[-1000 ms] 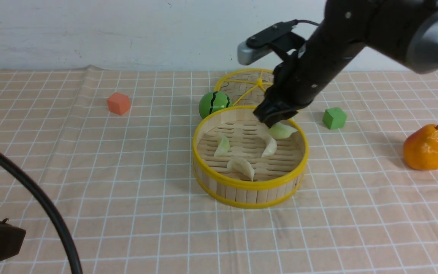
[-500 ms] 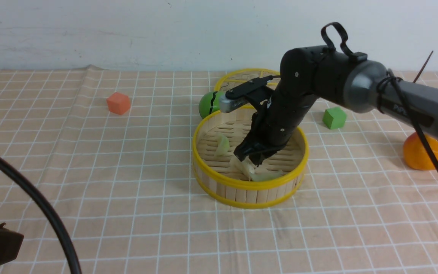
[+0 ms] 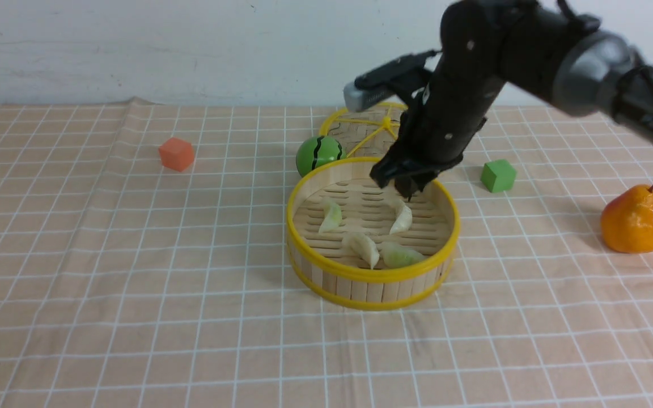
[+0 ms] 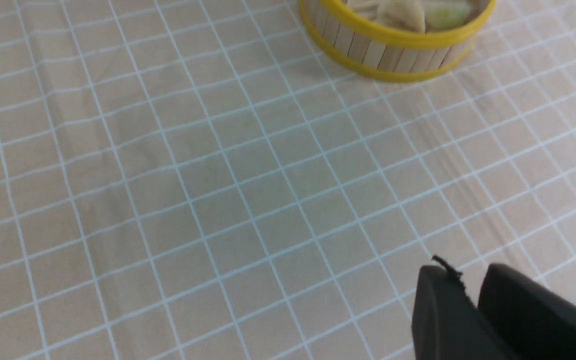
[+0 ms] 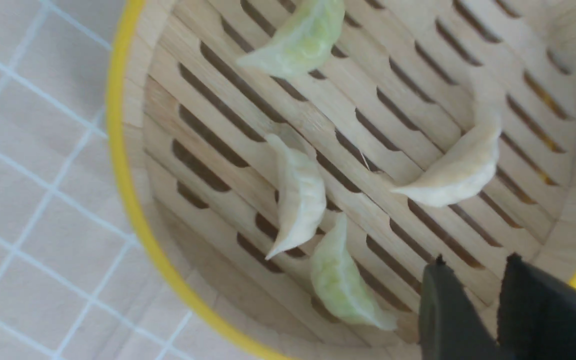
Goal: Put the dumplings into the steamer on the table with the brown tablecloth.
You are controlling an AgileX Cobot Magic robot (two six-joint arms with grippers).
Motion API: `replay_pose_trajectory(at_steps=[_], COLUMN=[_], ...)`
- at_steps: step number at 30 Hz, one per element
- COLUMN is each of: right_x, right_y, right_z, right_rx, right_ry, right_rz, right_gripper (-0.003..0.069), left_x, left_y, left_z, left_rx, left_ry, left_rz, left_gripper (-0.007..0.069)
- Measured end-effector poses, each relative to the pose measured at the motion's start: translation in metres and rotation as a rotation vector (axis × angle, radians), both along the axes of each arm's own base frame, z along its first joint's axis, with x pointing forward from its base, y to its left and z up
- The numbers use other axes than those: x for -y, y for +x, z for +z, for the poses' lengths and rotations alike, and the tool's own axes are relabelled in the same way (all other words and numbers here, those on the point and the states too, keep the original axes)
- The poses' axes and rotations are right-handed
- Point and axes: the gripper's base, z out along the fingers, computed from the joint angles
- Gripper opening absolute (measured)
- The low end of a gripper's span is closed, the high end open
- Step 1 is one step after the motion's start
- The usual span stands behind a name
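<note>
Four dumplings (image 3: 363,247) inside the steamer (image 3: 372,276)

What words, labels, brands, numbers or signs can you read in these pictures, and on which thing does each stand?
No text can be read.
The steamer, dumplings, orange cube, green cube, pear and striped green ball bear no writing; the tablecloth shows only a white grid.
The right arm is blurred, so any marking on it cannot be told.

Orange cube (image 3: 177,154) sits left, striped ball (image 3: 319,154) beside woven disc (image 3: 360,133), green cube (image 3: 498,175) and pear (image 3: 635,219) right.
</note>
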Motion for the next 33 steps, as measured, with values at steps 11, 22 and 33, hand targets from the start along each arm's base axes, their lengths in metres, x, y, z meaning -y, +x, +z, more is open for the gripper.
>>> replay_pose_trajectory(at_steps=[11, 22, 33], right_x=[0.016, 0.057, 0.1], right_y=[-0.087, -0.197, -0.277], right_z=[0.126, 0.224, 0.199], right_rx=[0.156, 0.438, 0.579], right_ry=[0.249, 0.412, 0.474], right_rz=[0.233, 0.388, 0.315], right_gripper=[0.0091, -0.0005, -0.0003], left_x=[-0.033, -0.028, -0.023], left_y=[-0.046, -0.039, -0.029], left_z=[-0.05, -0.078, -0.104], left_rx=[0.181, 0.24, 0.164], left_ry=[-0.238, -0.312, -0.262], left_rz=[0.13, 0.129, 0.136], left_gripper=[0.0112, 0.0124, 0.0131])
